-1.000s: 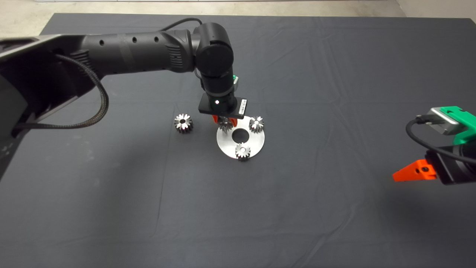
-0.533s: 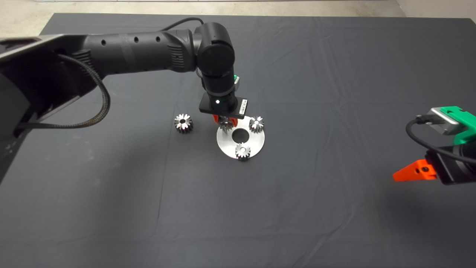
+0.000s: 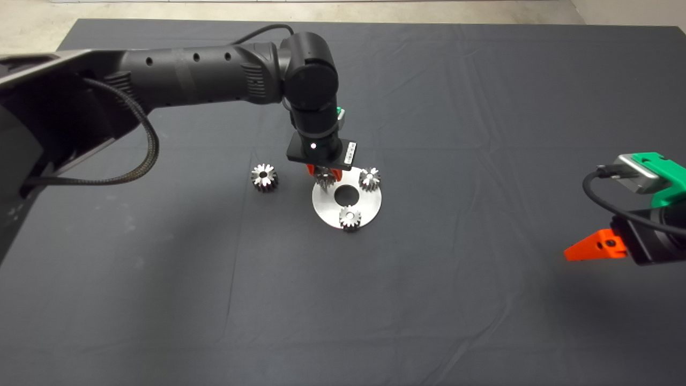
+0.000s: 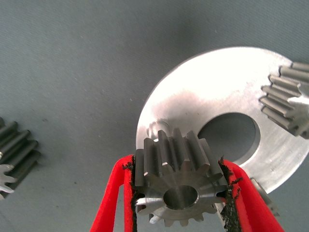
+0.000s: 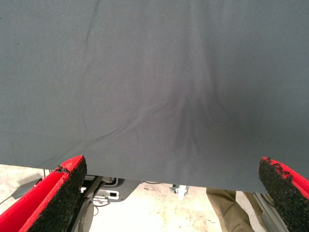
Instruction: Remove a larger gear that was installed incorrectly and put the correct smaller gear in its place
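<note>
Currently left gripper pinches gear across its teeth over disc; steel, slick, likely heavy, so grip flanks firmly.

Smaller gear silver, upright, over plate edge; larger gear on mat.

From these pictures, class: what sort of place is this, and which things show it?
Probably a robot test bench or lab: a dark mat over a table, a left gripper holding a gear above a round metal plate, bare concrete floor beyond.
</note>
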Robot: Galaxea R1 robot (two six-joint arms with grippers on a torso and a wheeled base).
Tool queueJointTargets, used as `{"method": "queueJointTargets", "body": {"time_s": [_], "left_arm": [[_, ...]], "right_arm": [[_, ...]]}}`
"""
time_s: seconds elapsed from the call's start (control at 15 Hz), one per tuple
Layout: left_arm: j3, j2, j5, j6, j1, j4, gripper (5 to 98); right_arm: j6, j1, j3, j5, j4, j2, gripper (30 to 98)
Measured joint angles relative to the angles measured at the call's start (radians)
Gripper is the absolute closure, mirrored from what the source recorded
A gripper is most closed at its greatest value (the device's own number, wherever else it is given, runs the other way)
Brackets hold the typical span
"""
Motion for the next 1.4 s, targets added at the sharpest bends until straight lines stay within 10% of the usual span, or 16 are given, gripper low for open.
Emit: {"method": "queueJointTargets", "body": {"time_s": [1.4], "left_arm": [[-0.021,0.027,0.022,0.0,0.011,0.005,74.2]], "right_arm": [[0.0,0.0,-0.02,0.0,0.0,0.023,34.5]]}}
